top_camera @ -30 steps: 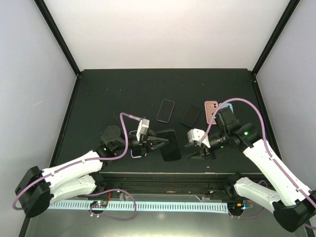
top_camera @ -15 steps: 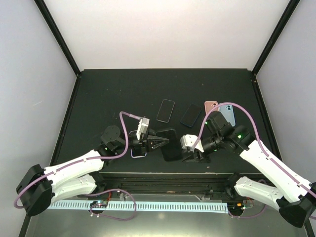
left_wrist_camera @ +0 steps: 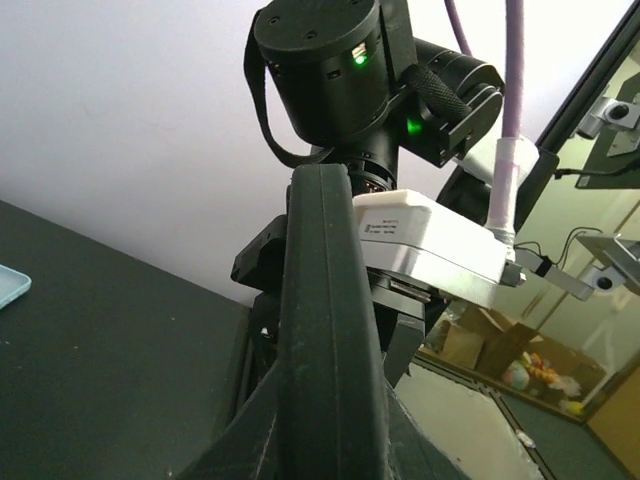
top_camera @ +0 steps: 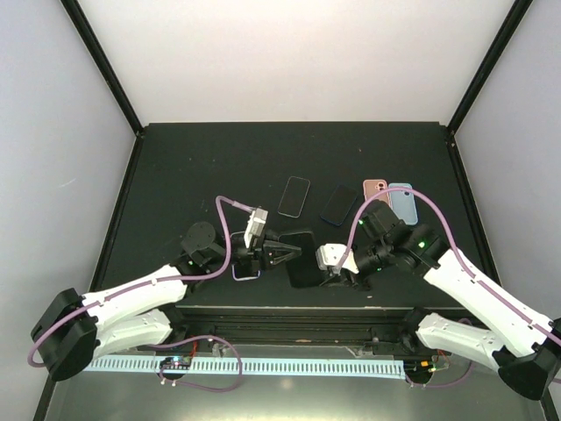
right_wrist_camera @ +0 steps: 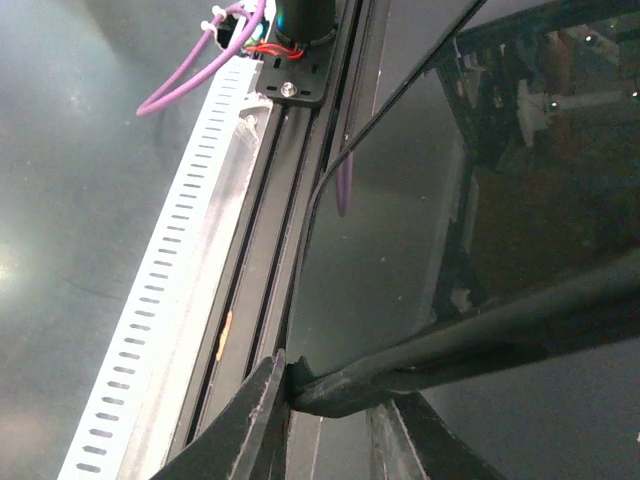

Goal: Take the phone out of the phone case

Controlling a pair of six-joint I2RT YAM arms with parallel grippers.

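The black phone case [top_camera: 304,259] with the phone in it is held off the table near the front edge. My left gripper [top_camera: 282,255] is shut on its left side. In the left wrist view the case [left_wrist_camera: 325,330] runs edge-on up between the jaws of my left gripper [left_wrist_camera: 330,440]. My right gripper [top_camera: 329,270] is at the case's right near corner. The right wrist view shows the phone's glossy dark screen [right_wrist_camera: 400,230], with the case's rim [right_wrist_camera: 450,350] peeled away and its corner between the part-open jaws of my right gripper [right_wrist_camera: 325,425].
Behind on the table lie a black phone [top_camera: 294,196], a dark phone [top_camera: 339,204], a pink case [top_camera: 375,188] and a pale blue one [top_camera: 401,200]. A small white-edged item [top_camera: 245,273] lies under the left gripper. The table's front rail [right_wrist_camera: 300,200] is just below the right gripper.
My right arm has swung left to the phone case and its jaws have narrowed at the corner, still part open. The pale blue case behind it now shows. The left arm holds still.
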